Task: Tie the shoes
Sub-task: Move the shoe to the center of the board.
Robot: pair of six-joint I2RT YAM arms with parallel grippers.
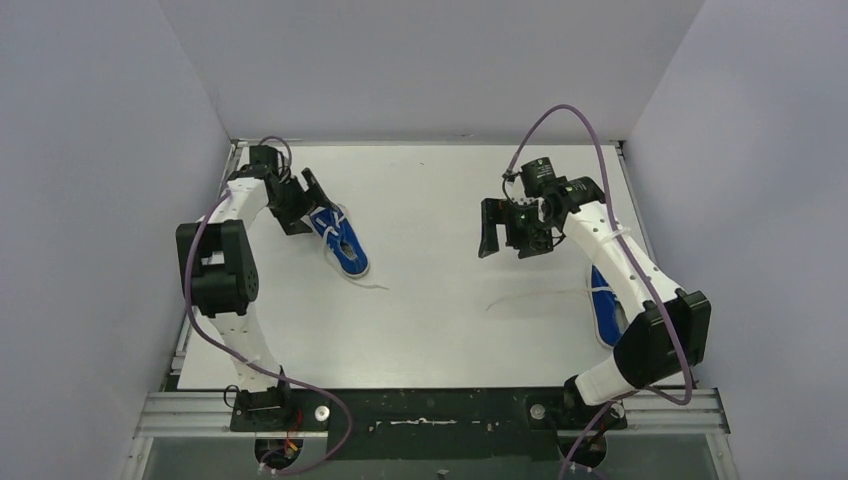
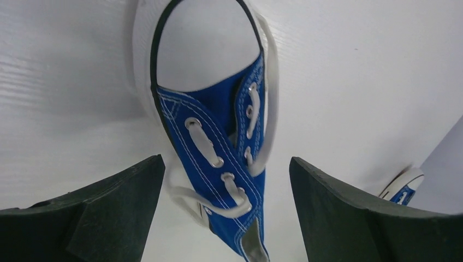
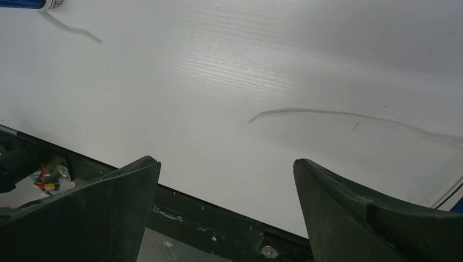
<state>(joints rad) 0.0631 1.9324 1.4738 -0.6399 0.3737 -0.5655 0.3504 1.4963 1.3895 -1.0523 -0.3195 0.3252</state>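
Observation:
One blue shoe point(image 1: 341, 240) with a white sole lies at the left of the table, its white laces loose. My left gripper point(image 1: 308, 206) hovers at its far end, open. In the left wrist view the laced tongue of this shoe point(image 2: 218, 142) sits between the spread fingers of the left gripper point(image 2: 226, 164), untouched. The other shoe point(image 1: 602, 305) lies at the right, partly hidden under my right arm; its toe shows in the left wrist view point(image 2: 403, 188). A long lace point(image 1: 535, 296) trails left from it. My right gripper point(image 1: 492, 232) hangs open and empty above the table, right of centre.
The right wrist view looks down at the white table point(image 3: 218, 71), the trailing lace point(image 3: 327, 113) and the black front rail point(image 3: 218, 215). Grey walls close in on the left, right and back. A short lace end point(image 1: 371, 284) lies beside the left shoe.

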